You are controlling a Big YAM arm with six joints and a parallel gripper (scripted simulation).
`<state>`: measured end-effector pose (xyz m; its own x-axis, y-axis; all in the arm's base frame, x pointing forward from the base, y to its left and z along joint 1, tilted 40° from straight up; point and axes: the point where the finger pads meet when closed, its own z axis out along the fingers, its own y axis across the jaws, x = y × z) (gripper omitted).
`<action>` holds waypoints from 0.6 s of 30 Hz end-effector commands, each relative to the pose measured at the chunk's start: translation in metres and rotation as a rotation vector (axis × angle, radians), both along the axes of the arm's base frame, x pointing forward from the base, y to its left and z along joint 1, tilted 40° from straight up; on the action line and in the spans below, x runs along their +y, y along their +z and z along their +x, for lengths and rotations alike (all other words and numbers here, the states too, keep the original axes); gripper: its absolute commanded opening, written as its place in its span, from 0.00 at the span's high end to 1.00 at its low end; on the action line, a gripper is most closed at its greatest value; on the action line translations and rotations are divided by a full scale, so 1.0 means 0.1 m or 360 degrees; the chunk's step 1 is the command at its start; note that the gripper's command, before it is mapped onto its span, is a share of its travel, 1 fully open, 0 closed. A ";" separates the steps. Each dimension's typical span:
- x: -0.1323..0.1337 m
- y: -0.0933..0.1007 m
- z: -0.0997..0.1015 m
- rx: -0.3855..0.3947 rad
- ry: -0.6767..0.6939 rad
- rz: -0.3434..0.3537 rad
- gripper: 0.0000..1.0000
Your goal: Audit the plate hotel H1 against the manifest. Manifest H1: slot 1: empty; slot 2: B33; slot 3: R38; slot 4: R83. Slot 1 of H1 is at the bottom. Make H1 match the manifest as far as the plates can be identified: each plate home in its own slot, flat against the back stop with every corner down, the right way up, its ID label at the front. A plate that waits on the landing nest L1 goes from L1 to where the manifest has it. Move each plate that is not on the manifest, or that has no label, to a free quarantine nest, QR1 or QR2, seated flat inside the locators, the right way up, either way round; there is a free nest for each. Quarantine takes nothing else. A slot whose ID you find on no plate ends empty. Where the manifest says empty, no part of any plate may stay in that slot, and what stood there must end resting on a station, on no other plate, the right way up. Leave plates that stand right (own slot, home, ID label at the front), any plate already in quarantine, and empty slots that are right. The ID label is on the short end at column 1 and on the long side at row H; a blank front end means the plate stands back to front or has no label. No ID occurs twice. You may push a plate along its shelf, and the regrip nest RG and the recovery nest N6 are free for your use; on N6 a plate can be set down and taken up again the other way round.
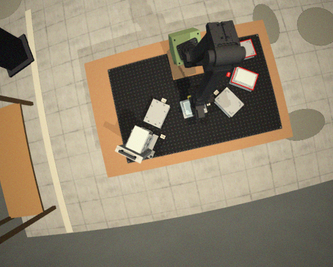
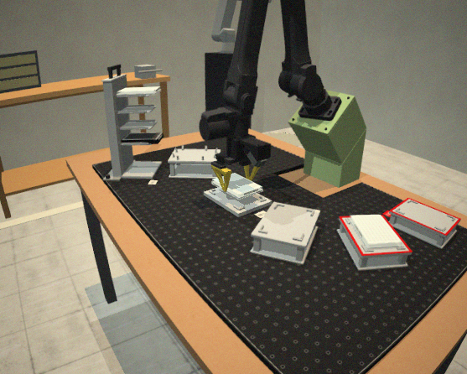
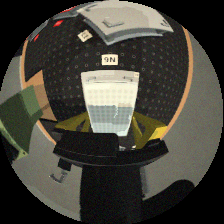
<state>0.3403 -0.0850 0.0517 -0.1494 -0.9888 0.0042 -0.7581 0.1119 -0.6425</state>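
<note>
My gripper (image 2: 236, 180) is shut on a pale, translucent plate (image 2: 238, 186) by its long sides and holds it level, right on or just above the low N6 nest (image 2: 236, 202). In the wrist view the plate (image 3: 111, 102) runs forward between the yellow fingers toward the N6 tag (image 3: 109, 59). From above, the plate (image 1: 186, 108) lies beside the gripper (image 1: 195, 109). The hotel H1 (image 2: 124, 126) stands at the far left corner of the mat. It has a white plate on its top shelf (image 2: 138, 90) and a dark plate on the lowest shelf (image 2: 142, 137). The two shelves between look bare.
A red-edged quarantine nest (image 2: 374, 239) holds a white plate; the other red-edged nest (image 2: 425, 219) is bare. A bare grey nest (image 2: 287, 231) sits in front of N6, another (image 2: 192, 161) by the hotel. The green arm base (image 2: 334, 136) stands behind.
</note>
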 end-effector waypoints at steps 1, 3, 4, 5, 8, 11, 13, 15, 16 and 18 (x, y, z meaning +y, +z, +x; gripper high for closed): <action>0.02 0.05 0.11 -0.0034 0.0005 0.0003 0.14; 0.02 0.04 0.12 -0.0033 0.0005 0.0003 0.14; 0.02 0.03 0.12 -0.0033 0.0004 0.0003 0.14; 0.01 0.02 0.12 -0.0033 0.0003 0.0003 0.14; 0.02 0.01 0.13 -0.0033 0.0005 0.0003 0.14; 0.01 -0.01 0.14 -0.0032 0.0004 0.0003 0.14; 0.01 -0.01 0.14 -0.0032 0.0004 0.0003 0.14; 0.01 -0.02 0.15 -0.0032 0.0004 0.0003 0.14; 0.01 -0.03 0.16 -0.0032 0.0005 0.0004 0.14; 0.01 -0.04 0.16 -0.0031 0.0005 0.0004 0.14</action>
